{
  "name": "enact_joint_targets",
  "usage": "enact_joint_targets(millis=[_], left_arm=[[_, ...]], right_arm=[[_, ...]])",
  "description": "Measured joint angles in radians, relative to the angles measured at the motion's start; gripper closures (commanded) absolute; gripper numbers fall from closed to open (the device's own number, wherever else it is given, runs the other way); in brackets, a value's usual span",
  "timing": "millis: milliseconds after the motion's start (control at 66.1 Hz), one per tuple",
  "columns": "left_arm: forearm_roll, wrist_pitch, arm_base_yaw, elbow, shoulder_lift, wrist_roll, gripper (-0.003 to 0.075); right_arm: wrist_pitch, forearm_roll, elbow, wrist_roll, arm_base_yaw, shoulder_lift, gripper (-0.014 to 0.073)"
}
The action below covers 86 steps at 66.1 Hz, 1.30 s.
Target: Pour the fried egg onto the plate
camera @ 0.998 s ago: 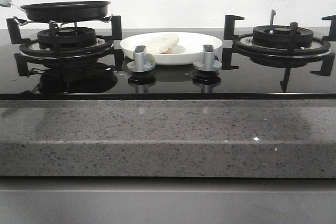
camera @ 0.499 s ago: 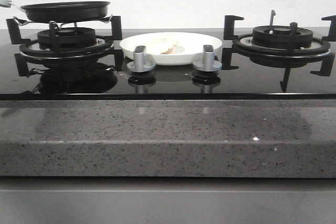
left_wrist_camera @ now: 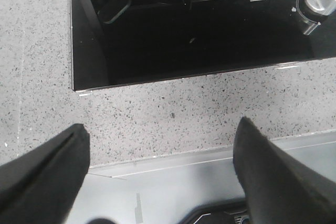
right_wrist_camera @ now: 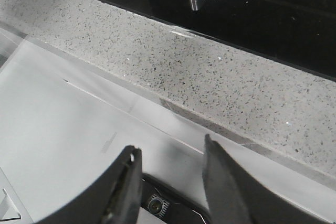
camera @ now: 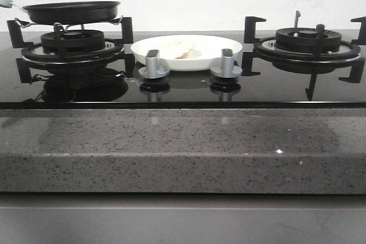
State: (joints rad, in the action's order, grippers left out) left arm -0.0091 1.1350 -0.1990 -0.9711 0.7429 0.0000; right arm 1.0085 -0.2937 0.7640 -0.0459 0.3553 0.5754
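One fried egg (camera: 173, 46) lies on the plate (camera: 220, 44), centre of the front view, beside the black pan (camera: 71, 11) at upper left on its burner. We judge the pour complete. Both grippers, left (left_wrist_camera: 160, 169) and right (right_wrist_camera: 170, 174), hang over the desk (left_wrist_camera: 173, 108) edge, fingers spread, holding nothing.

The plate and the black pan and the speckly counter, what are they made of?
The plate looks like glazed ceramic: plain white and glossy. The pan seems to be metal with a dark coating, black and mostly dull; I can't tell which metal. The counter looks like polished stone, maybe granite or an engineered kind: grey with dark and pale specks and small glints.
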Motion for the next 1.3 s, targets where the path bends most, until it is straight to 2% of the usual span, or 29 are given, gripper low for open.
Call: enact_joint_targets(millis=[91,166,378,514,1301], left_arm=[[0.000,-0.007,0.000,0.000,0.000,0.000,0.0184],[0.000,-0.007,0.000,0.000,0.000,0.000,0.0253],[0.000,-0.007,0.000,0.000,0.000,0.000,0.0579],[0.000,-0.007,0.000,0.000,0.000,0.000,0.0740],[0.000,-0.012,0.000,0.011,-0.018,0.000,0.0740]], right_arm=[[0.000,0.000,0.000,0.000,0.000,0.000,0.0276],[0.000,0.000,0.000,0.000,0.000,0.000,0.0305],[0.000,0.000,0.000,0.000,0.000,0.000,0.0536],[0.000,0.000,0.000,0.000,0.000,0.000,0.0657],[0.002,0.000,0.000,0.002,0.000,0.000,0.0662]])
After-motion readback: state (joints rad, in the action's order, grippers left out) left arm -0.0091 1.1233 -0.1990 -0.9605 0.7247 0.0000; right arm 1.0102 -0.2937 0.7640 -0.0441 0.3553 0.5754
